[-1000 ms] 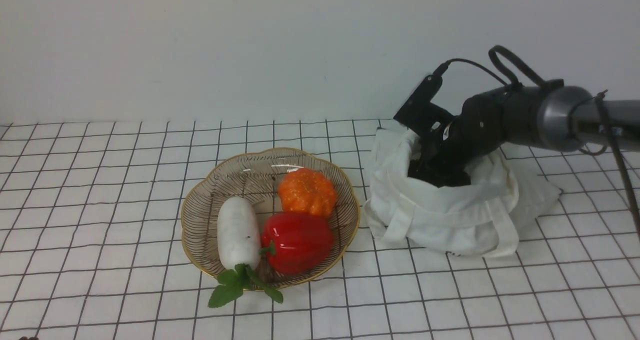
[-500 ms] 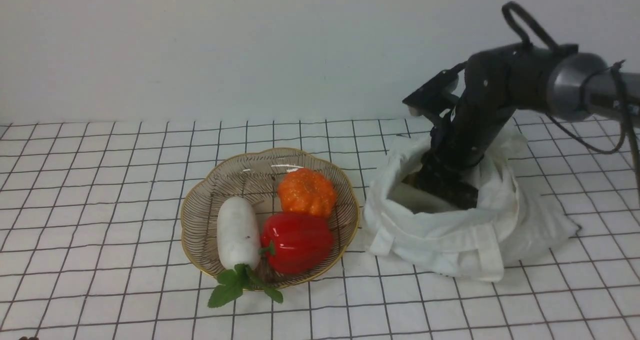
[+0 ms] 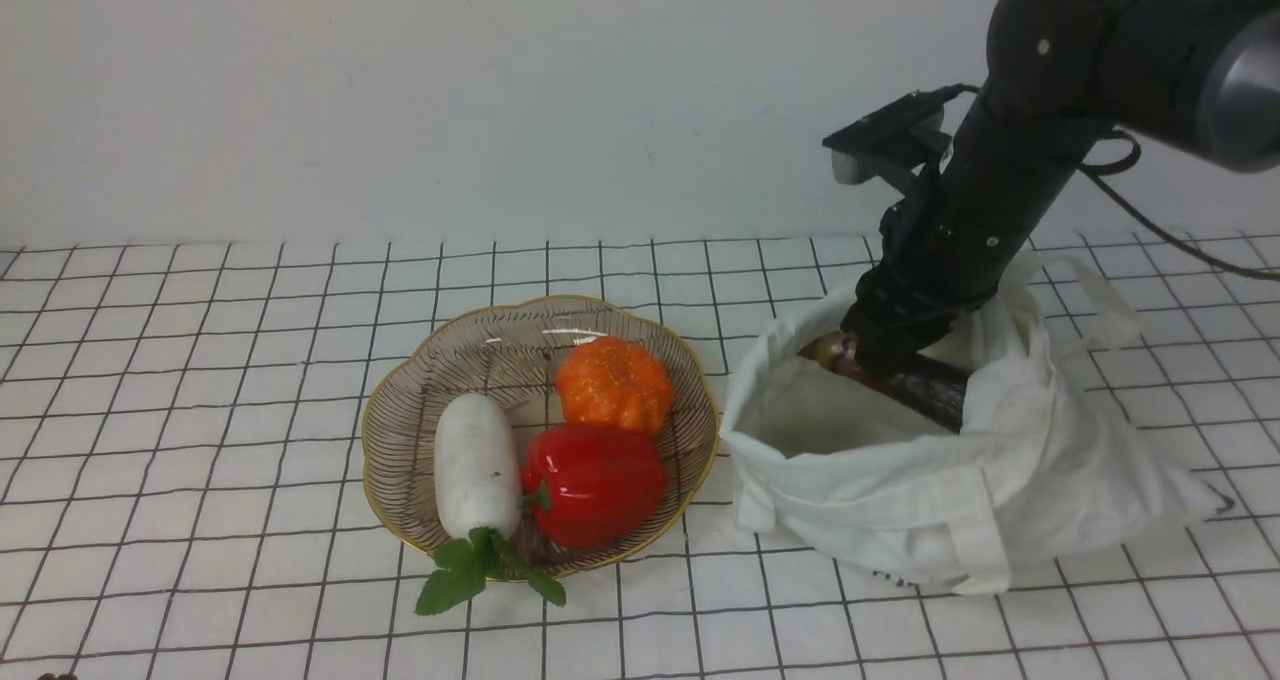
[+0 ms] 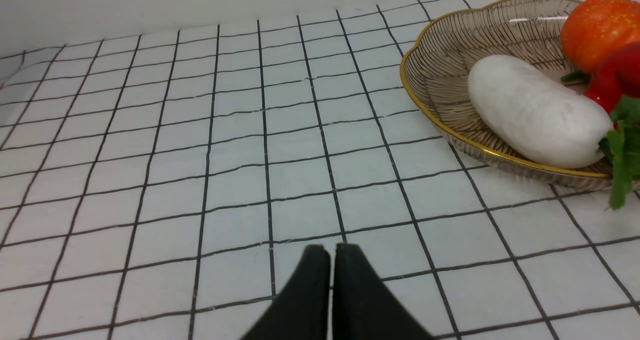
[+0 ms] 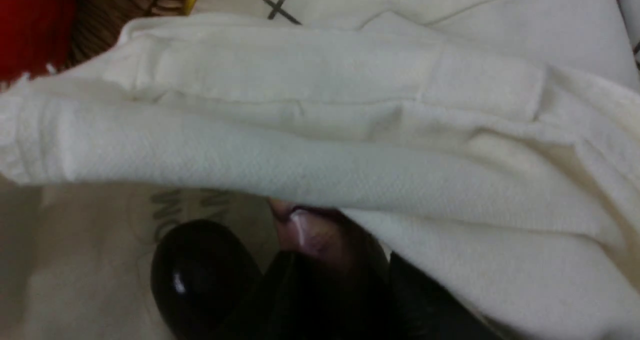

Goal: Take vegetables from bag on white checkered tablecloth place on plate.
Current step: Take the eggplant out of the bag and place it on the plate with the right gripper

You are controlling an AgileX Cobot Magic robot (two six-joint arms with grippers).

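Observation:
The white cloth bag (image 3: 900,490) lies on the white checkered tablecloth (image 3: 200,360), to the right of the plate (image 3: 400,400). My right gripper (image 3: 882,345) reaches into the bag's open mouth and is shut on the glossy purple-black eggplant (image 3: 930,385), near its stem end. The eggplant lies slanted inside the bag, its far part hidden by cloth. In the right wrist view the eggplant (image 5: 200,275) sits at my right gripper (image 5: 345,290) under a fold of the bag (image 5: 300,145). My left gripper (image 4: 330,252) is shut and empty, low over the cloth.
The plate holds a white radish (image 3: 477,465) with green leaves, a red bell pepper (image 3: 595,485) and an orange pumpkin (image 3: 613,383). In the left wrist view the plate's rim (image 4: 435,115) and the radish (image 4: 535,110) show. A white wall stands behind the table.
My right arm has risen and turned more upright. The bag's mouth has been pulled up and open, and the eggplant now shows in it. The plate has not moved.

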